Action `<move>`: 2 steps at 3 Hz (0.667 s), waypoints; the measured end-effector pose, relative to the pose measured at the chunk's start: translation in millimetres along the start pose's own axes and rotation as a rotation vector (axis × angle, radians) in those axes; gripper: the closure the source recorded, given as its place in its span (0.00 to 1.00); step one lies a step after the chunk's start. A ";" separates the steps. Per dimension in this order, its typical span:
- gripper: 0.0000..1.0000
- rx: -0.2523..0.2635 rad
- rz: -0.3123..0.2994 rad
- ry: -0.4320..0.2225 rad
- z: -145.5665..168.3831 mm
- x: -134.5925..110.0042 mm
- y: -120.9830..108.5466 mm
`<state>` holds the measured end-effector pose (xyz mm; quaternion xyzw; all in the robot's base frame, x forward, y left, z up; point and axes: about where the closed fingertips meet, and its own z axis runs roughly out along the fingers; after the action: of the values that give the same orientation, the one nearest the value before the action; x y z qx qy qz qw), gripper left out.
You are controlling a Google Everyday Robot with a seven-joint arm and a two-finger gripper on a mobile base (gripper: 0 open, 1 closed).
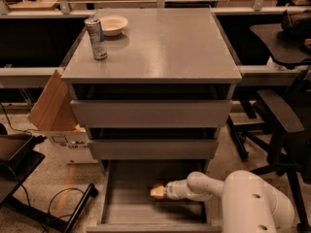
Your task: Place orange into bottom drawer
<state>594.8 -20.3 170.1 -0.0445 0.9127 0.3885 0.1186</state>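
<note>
The bottom drawer (126, 208) is pulled open below two shut grey drawers; it is a wide shallow grey tray. My white arm reaches into it from the lower right. My gripper (156, 192) is low inside the drawer, near the middle of its floor. A small orange-brown patch (158, 185) shows at the gripper's tip. It may be the orange, but I cannot tell for sure, nor whether it is held or resting on the drawer floor.
On the cabinet top (160, 47) stand a drinks can (96, 38) and a white bowl (112, 24) at the back left. A cardboard box (53, 110) leans at the cabinet's left. Black chairs (279, 115) stand to the right. A black stand (29, 178) and cable lie at the lower left.
</note>
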 end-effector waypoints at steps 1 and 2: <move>0.36 -0.002 0.000 0.003 2.0 1.6 1.1; 0.12 -0.004 0.000 0.006 3.9 3.1 2.1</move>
<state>592.2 -16.0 168.1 -0.0459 0.9123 0.3902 0.1155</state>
